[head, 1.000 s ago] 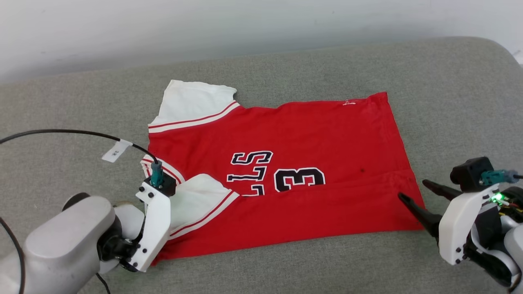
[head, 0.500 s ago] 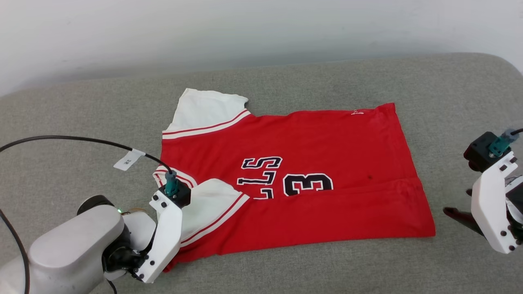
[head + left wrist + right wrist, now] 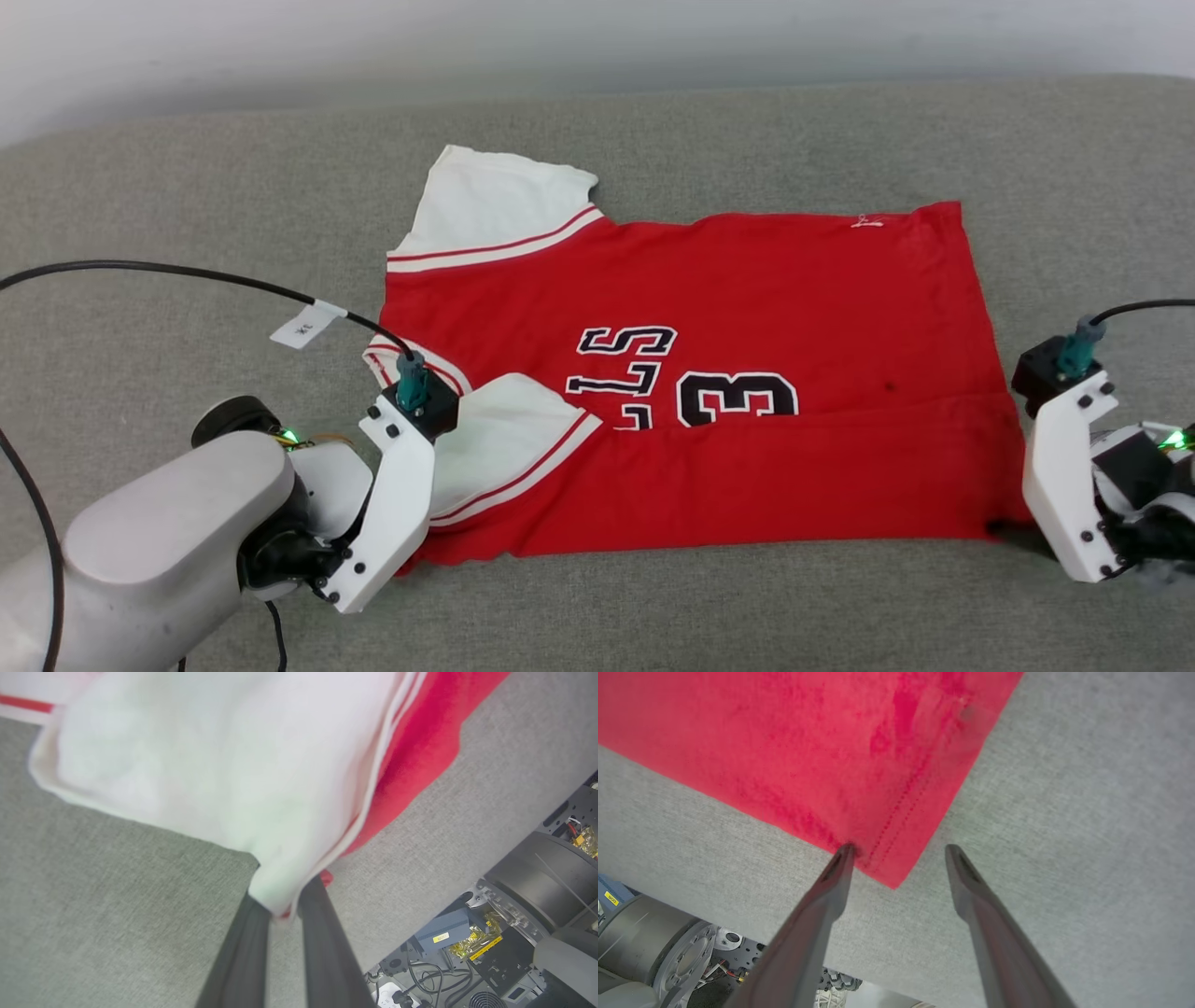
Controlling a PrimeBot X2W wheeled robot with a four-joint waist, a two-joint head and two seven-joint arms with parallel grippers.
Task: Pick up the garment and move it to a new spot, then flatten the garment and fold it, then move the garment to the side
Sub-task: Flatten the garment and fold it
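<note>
The garment (image 3: 747,308), a red jersey with white sleeves and black lettering, lies spread flat on the grey cushion. Its near part is folded over, with one white sleeve (image 3: 495,448) on top. In the left wrist view my left gripper (image 3: 280,900) is shut on the near left corner of the garment (image 3: 210,774), pinching white sleeve and red cloth. My left wrist (image 3: 397,504) hides that grip in the head view. In the right wrist view my right gripper (image 3: 900,851) stands open astride the garment's (image 3: 784,742) near right hem corner, one fingertip (image 3: 845,854) touching the cloth.
The grey cushion (image 3: 187,205) runs back to a pale wall (image 3: 560,37). A black cable with a white tag (image 3: 303,327) arcs over the cushion to my left wrist. Below the cushion's front edge the wrist views show the robot's base and wiring (image 3: 537,896).
The head camera has shifted. My right gripper drew away from the garment's right edge, then came back to its near right corner. My left wrist stays at the near sleeve.
</note>
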